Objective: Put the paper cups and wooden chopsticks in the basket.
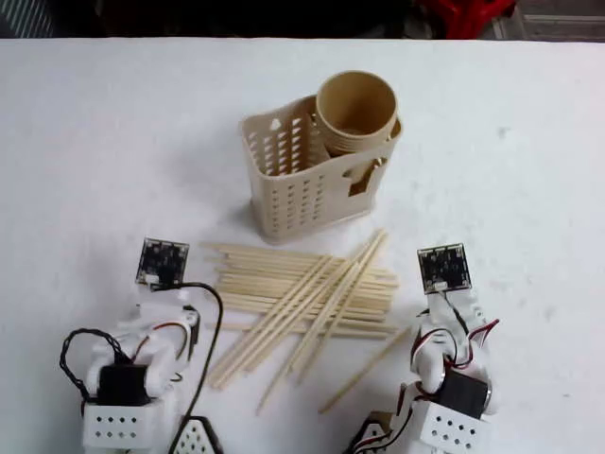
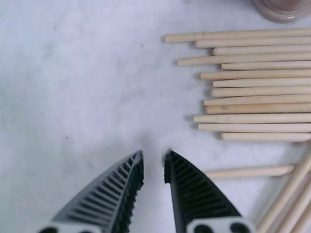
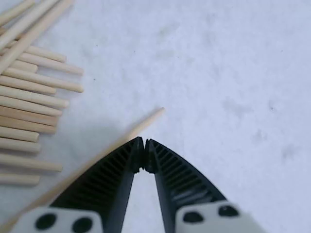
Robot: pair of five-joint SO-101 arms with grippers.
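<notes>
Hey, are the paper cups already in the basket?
Yes, the stacked paper cups stand inside the basket, at one end of it.

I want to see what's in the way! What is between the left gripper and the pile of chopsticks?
Just a lone chopstick on the white table, seen in the left wrist view; it reaches from the pile to under the left gripper's right finger.

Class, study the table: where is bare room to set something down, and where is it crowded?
Bare table lies left of the basket, right of it, and behind it toward the far edge. Crowded: the wooden chopsticks piled before the basket, between left arm and right arm.
</notes>
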